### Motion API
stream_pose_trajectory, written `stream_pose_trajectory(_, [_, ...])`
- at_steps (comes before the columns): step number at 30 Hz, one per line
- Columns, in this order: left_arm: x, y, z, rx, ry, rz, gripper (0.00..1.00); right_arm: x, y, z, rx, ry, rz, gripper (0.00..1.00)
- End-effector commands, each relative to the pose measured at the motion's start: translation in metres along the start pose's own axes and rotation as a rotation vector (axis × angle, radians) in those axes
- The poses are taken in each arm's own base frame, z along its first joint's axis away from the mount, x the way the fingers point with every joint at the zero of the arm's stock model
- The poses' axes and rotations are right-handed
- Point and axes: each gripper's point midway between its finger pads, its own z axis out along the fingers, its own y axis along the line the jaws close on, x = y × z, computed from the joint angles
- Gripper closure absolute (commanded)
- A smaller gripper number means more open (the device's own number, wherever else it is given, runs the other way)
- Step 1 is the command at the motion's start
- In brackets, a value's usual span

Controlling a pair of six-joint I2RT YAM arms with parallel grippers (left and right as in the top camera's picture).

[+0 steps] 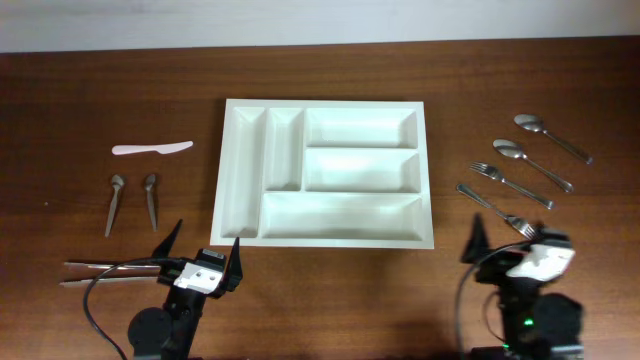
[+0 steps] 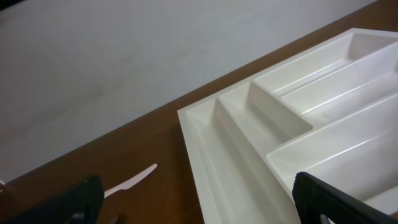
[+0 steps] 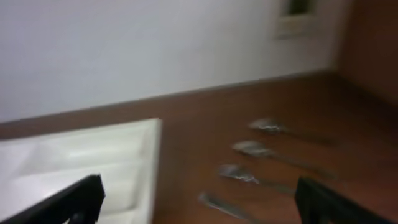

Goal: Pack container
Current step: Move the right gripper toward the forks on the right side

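Note:
The container (image 1: 430, 175) is a large white cutlery tray in the middle of the table, and all its compartments are empty. It also shows in the left wrist view (image 2: 199, 143) and, blurred, in the right wrist view (image 3: 146, 155). My left gripper (image 1: 203, 246) is open and empty at the front, just off the tray's front left corner; its fingers frame the tray's edge (image 2: 199, 211). My right gripper (image 1: 520, 245) is open and empty at the front right (image 3: 199, 211), near the closest fork (image 1: 495, 207).
Left of the tray lie a white plastic knife (image 1: 152, 149) (image 2: 130, 182), two small spoons (image 1: 115, 200) (image 1: 151, 198) and two metal knives (image 1: 110, 268). To the right lie two spoons (image 1: 550, 137) (image 1: 530, 163) and a second fork (image 1: 512, 185).

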Motion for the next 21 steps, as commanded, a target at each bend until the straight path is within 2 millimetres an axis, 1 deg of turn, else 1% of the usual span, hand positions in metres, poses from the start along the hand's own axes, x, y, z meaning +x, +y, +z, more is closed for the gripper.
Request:
stream_pose_trajectory(1, [0.003,0.0,0.0,-0.005,0.004,-0.014,0.01,-0.044,-0.04,-0.017,0.281,0.114,0.013,0.01])
stream_pose_trajectory(2, [0.003,0.0,0.0,-0.005,0.004,-0.014,0.01,-0.048,-0.03,-0.016,0.234,0.179,0.002,0.01])
stream_pose_trajectory(3, [0.003,0.0,0.0,-0.005,0.004,-0.014,0.01,-0.051,-0.014,-0.015,0.148,0.242,0.002,0.01])
stream_pose_trajectory(5, [0.003,0.0,0.0,-0.005,0.004,-0.014,0.01,-0.051,0.036,-0.02,-0.116,0.397,0.031,0.01])
stream_pose_trajectory(6, [0.003,0.0,0.0,-0.005,0.004,-0.014,0.01,-0.048,0.051,-0.025,-0.198,0.468,0.047,0.01])
stream_pose_trajectory(7, [0.003,0.0,0.0,-0.005,0.004,-0.014,0.01,-0.044,0.062,-0.03,-0.256,0.537,0.062,0.01])
stream_pose_trajectory(8, [0.003,0.0,0.0,-0.005,0.004,-0.014,0.01,-0.036,0.066,-0.029,-0.272,0.622,0.071,0.01])
stream_pose_trajectory(10, [0.003,0.0,0.0,-0.005,0.004,-0.014,0.01,-0.031,0.065,-0.017,-0.251,0.654,0.067,0.01])
stream_pose_trajectory(11, [0.003,0.0,0.0,-0.005,0.004,-0.014,0.01,-0.032,0.063,-0.004,-0.224,0.647,0.059,0.01])
stream_pose_trajectory(13, [0.003,0.0,0.0,-0.005,0.004,-0.014,0.01,-0.039,0.058,0.019,-0.172,0.614,0.066,0.01])
stream_pose_trajectory(14, [0.003,0.0,0.0,-0.005,0.004,-0.014,0.01,-0.042,0.05,0.029,-0.092,0.607,0.131,0.01])
stream_pose_trajectory(15, [0.003,0.0,0.0,-0.005,0.004,-0.014,0.01,-0.042,0.031,0.039,0.073,0.612,0.275,0.01])
stream_pose_trajectory(16, [0.003,0.0,0.0,-0.005,0.004,-0.014,0.01,-0.04,0.019,0.042,0.176,0.618,0.364,0.01])
stream_pose_trajectory(18, [0.003,0.0,0.0,-0.005,0.004,-0.014,0.01,-0.027,-0.011,0.039,0.445,0.65,0.571,0.01])
stream_pose_trajectory(20, [0.003,0.0,0.0,-0.005,0.004,-0.014,0.01,-0.01,-0.04,0.035,0.696,0.694,0.707,0.01])
stream_pose_trajectory(21, [0.003,0.0,0.0,-0.005,0.004,-0.014,0.01,-0.007,-0.045,0.036,0.73,0.707,0.718,0.01])
